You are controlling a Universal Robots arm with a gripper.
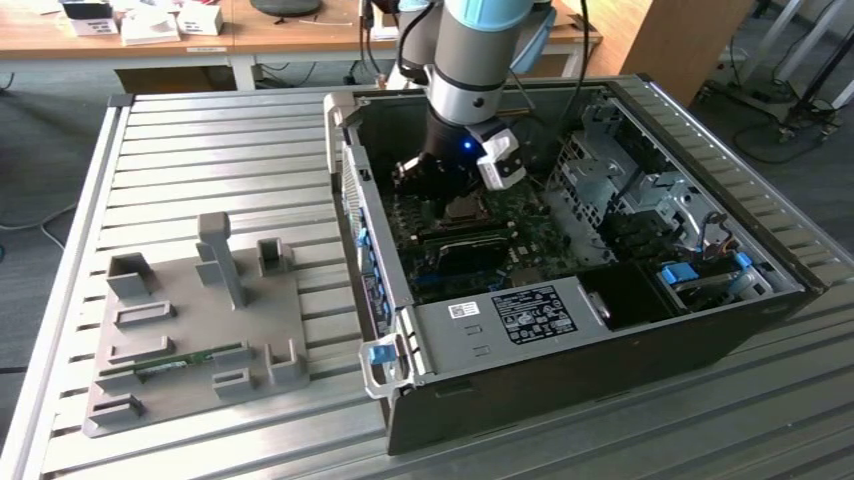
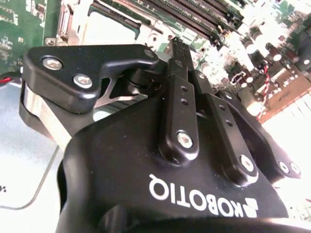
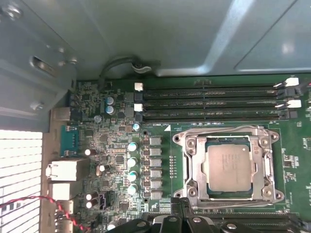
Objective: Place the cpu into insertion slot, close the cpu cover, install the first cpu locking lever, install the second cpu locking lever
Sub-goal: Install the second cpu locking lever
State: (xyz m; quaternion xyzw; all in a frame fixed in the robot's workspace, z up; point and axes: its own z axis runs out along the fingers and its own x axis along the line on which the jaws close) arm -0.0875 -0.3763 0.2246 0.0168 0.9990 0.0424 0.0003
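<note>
Black claw (image 2: 176,46) pointing down over seated cpu (image 3: 228,167), fingers seemingly together, cover (image 3: 228,167) closed.

Cpu (image 3: 229,168) (silver-topped) flat in insertion slot (image 3: 193,170)

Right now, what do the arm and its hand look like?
In the exterior view the arm is a silver-grey tube with a light blue joint cap, and a small blue light glows near its wrist. Black cables trail behind it. A white and grey block sits beside the black hand. In the second wrist view the hand is glossy black, with silver screws on its linked fingers and white lettering on its body.
</note>
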